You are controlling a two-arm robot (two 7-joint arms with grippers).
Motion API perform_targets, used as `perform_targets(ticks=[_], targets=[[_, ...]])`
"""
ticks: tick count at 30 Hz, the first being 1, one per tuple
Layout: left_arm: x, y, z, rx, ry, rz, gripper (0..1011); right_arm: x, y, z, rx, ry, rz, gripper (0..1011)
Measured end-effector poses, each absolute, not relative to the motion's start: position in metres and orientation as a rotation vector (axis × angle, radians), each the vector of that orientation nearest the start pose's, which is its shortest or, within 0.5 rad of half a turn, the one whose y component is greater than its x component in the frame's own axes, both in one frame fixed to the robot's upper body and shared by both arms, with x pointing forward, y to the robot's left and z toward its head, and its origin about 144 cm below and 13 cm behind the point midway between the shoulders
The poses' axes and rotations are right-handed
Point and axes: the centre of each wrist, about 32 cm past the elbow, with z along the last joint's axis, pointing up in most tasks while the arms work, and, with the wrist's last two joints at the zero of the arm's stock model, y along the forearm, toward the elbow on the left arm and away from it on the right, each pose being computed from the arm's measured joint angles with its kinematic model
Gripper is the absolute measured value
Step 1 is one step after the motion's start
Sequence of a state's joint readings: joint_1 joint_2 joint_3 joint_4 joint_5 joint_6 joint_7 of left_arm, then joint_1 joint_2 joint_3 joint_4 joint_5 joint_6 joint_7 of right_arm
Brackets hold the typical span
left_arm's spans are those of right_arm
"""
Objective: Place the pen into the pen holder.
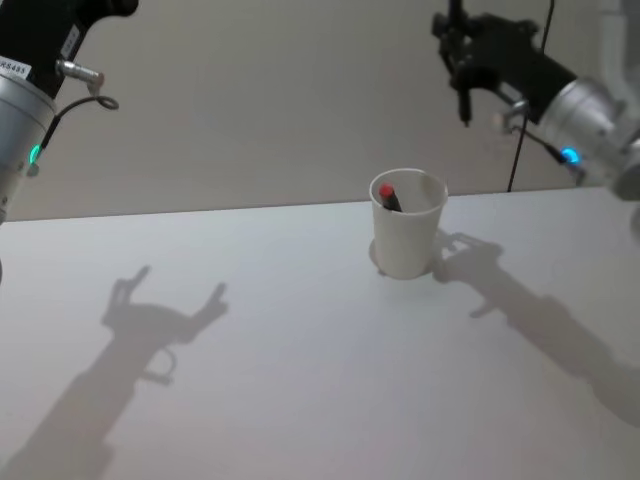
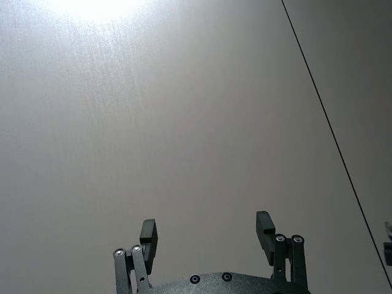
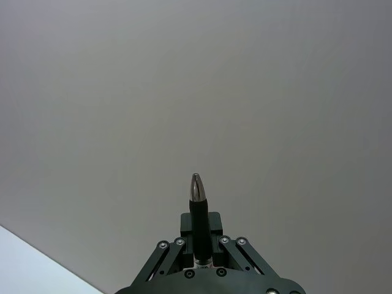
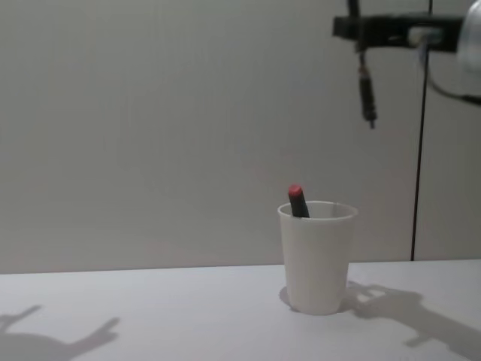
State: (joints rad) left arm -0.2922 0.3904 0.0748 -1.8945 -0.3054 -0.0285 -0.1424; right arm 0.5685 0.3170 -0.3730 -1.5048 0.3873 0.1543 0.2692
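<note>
1. The pen holder [image 1: 407, 223] is a plain white paper cup, tapered, wider at the rolled rim than at the base. It stands upright on the white table [image 1: 250, 380], a bit right of centre in the head view and near the table's far edge.

2. There's already a dark marker with a red cap [image 4: 297, 201] in the cup, leaning against the rim on the left side. In the chest view its red end pokes up just over the rim.

3. The pen [image 4: 366, 90] is a slim dark one with a shiny metal tip. It hangs vertically, tip up, up in the upper right of the chest view.

4. The right gripper [image 3: 199, 236] is clamped on the pen. In the right wrist view the fingers are pinched in on the barrel and the metal tip sticks out past them, with only the plain wall behind it.

5. Pen vs cup: in the chest view the pen is well above the cup and a little right of it, not touching. In the head view the right gripper [image 1: 462, 62] sits at the upper right, above and right of the cup's mouth.

6. The left gripper [image 2: 207, 236] has its fingers wide apart and holds nothing. The left arm [image 1: 30, 90] sits in the upper left corner of the head view, well apart from the cup.
</note>
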Motion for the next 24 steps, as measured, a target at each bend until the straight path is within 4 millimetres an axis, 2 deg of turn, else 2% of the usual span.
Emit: perform_targets(ticks=[4,9,10,16,24], targets=[[0.487,0.282,1.35,-0.339,-0.555,1.214,1001,0.594,-0.2,1.3,0.063,-0.269,-0.952,144],[0.487,0.283,1.351,-0.338,-0.559,1.217,1001,0.607,-0.191,1.289,0.048,-0.292,-0.931,145],[0.487,0.283,1.352,-0.337,-0.561,1.218,1001,0.613,-0.185,1.281,0.038,-0.292,-0.918,145],[0.487,0.284,1.353,-0.337,-0.564,1.219,1001,0.622,-0.173,1.268,0.024,-0.281,-0.885,145],[0.487,0.285,1.353,-0.336,-0.567,1.221,1001,0.62,-0.164,1.254,0.018,-0.248,-0.858,144]])
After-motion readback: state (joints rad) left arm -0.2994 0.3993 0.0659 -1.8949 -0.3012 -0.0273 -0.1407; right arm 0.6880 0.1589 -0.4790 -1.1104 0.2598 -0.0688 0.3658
